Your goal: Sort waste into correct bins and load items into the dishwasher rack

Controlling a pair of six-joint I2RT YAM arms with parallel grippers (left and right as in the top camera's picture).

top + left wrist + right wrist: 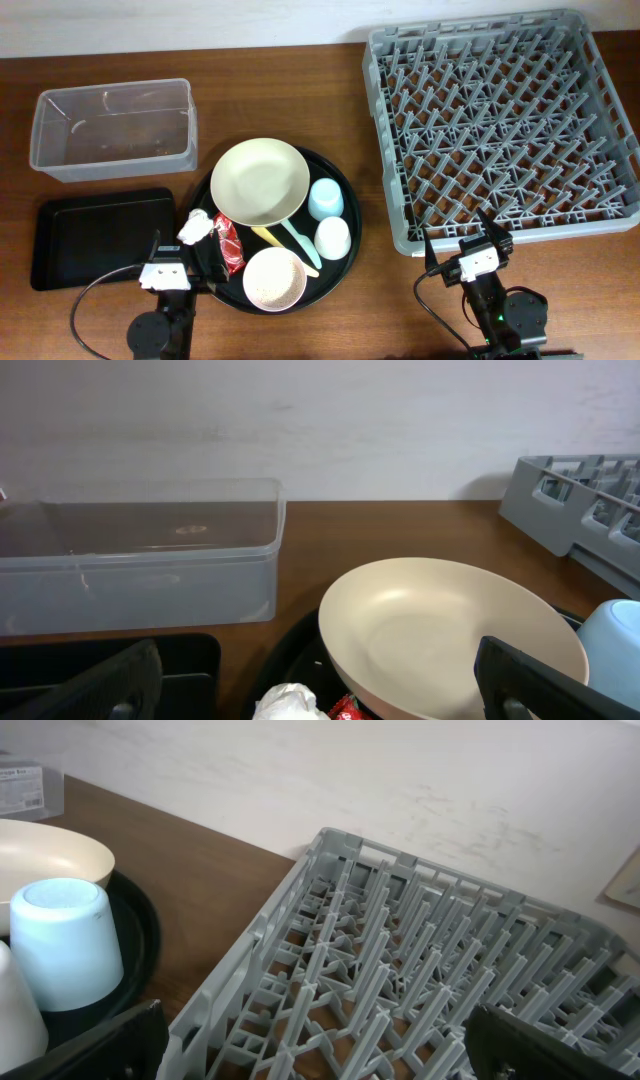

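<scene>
1. A big grey plastic lattice crate [420, 970] with upright pegs fills most of the shot, sitting on a brown wooden table [210, 870].
2. Off to the left, a light blue cup [62, 940] stands upside down on a round black tray [140, 935], near the crate's corner.
3. A white cup [15, 1010] pokes in at the bottom-left edge, right next to the blue one.
4. A pale cream round plate [50, 845] sits behind both cups.
5. The right gripper [320, 1055] has its dark fingers [110, 1045] down in the two bottom corners, spread wide.

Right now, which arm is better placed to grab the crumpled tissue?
The left. Its open left gripper is close to the tissue at the round tray's near edge, and its camera shows the tissue just below. The right gripper, also open, faces the rack, far from it.
</scene>
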